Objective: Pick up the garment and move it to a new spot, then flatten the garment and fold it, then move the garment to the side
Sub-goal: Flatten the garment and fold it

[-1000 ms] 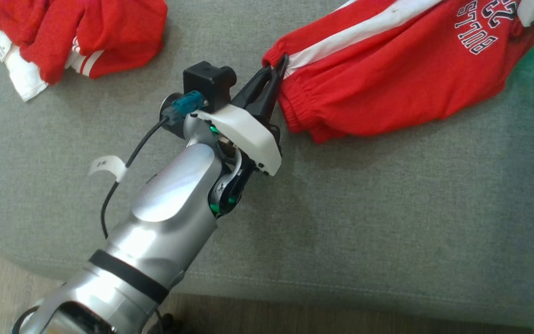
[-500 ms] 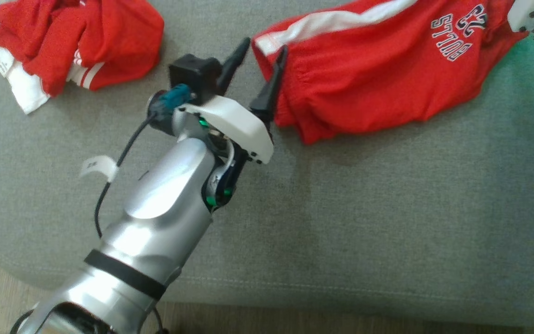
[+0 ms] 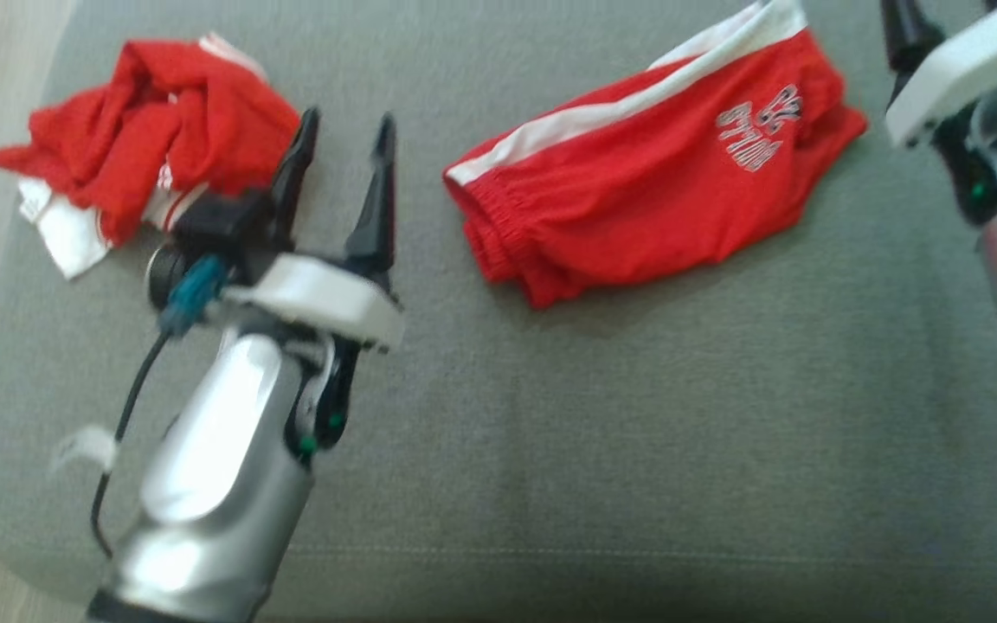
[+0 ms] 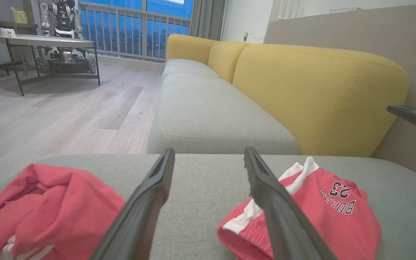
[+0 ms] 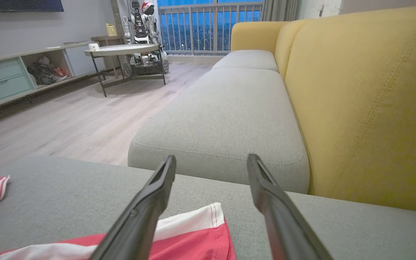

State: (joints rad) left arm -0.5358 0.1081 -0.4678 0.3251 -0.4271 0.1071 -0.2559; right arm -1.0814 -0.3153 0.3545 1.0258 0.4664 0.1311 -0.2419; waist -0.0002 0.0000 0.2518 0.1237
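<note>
The left hand point(image 3: 348, 121) stands open, its two dark fingers spread with nothing between them, above the grey sofa cushion point(image 3: 637, 450). It sits between two cloths. The right hand point(image 5: 211, 158) is open and empty too, poised over the far corner of the red Bulls shorts point(image 3: 637, 199).

The shorts lie on the middle of the cushion, free of both hands. They look doubled over, with the white side stripe along the far edge and the elastic waistband bunched towards the left hand.

**What could go wrong**
- The waistband looks thick and rolled. A pinch that takes only the top layer would likely peel the fold open when lifted.
- A crumpled red and white garment point(image 3: 152, 164) lies just beside the left hand on its other side. A careless reach could snag that heap instead of the shorts.
- Fingers pressed too low could catch the cushion fabric along with the cloth.

**What each view adds**
- The head view is somewhat blurred, but it gives the whole layout: both cloths and the bare cushion around them.
- The left wrist view, low over the cushion, shows the waistband's bulk and the "BULLS 23" print.
- The right wrist view shows the striped corner lying flat under that hand's fingers.
- Both wrist views also take in the yellow backrest point(image 4: 320, 94) and, further off, the wooden floor point(image 5: 67, 122) and a round table point(image 5: 121, 48).
</note>
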